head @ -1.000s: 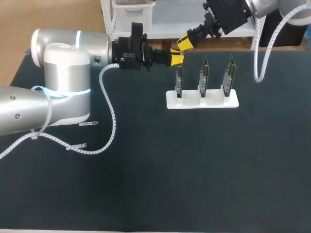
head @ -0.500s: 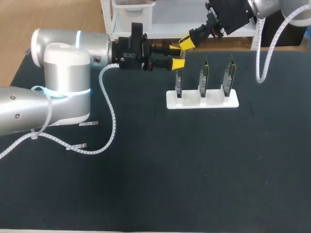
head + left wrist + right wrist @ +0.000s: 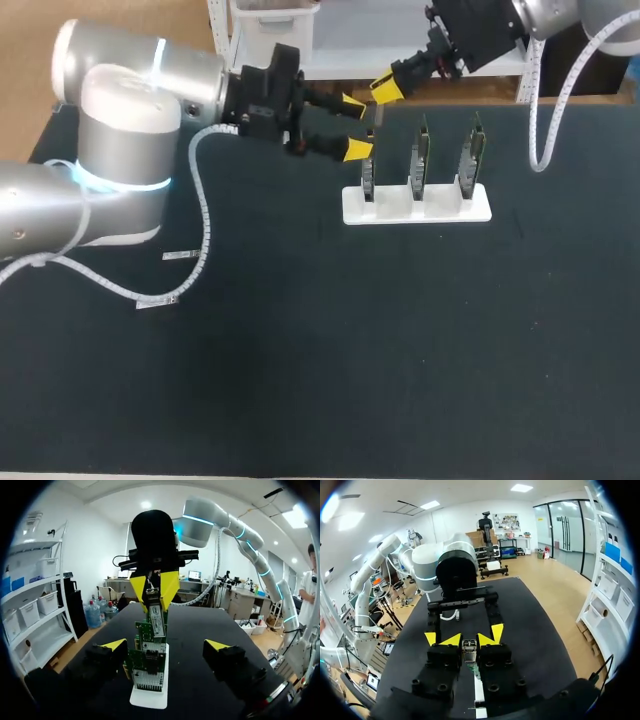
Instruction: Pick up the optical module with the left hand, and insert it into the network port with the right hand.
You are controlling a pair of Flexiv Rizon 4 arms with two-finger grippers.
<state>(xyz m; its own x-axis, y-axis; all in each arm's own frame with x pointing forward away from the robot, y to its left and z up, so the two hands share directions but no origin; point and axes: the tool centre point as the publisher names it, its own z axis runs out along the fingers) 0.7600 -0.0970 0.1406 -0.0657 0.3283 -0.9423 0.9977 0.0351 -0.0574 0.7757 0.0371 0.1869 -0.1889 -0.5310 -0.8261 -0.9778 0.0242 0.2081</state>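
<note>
The optical module point(image 3: 377, 113) is a small silver bar, and my right gripper point(image 3: 387, 89) is shut on it above the left end of the white stand point(image 3: 415, 208). Three upright circuit boards point(image 3: 422, 160) stand in that stand. My left gripper point(image 3: 356, 127) is open, its fingers one on each side of the module without touching it. From the left wrist, the module point(image 3: 157, 617) hangs from the right gripper point(image 3: 154, 586) ahead of my open left gripper point(image 3: 165, 645), over the boards point(image 3: 146, 656). In the right wrist view the module point(image 3: 469, 646) sits between the right gripper's point(image 3: 466, 640) fingers.
Two more small silver modules point(image 3: 183, 256) point(image 3: 158, 302) lie on the black table at the left, near the left arm's white cable point(image 3: 203, 225). The left arm's body point(image 3: 120, 130) fills the far left corner.
My left gripper has opened and let go of the module, which stays in the right gripper. The left arm has turned a little; the right gripper has barely moved.
</note>
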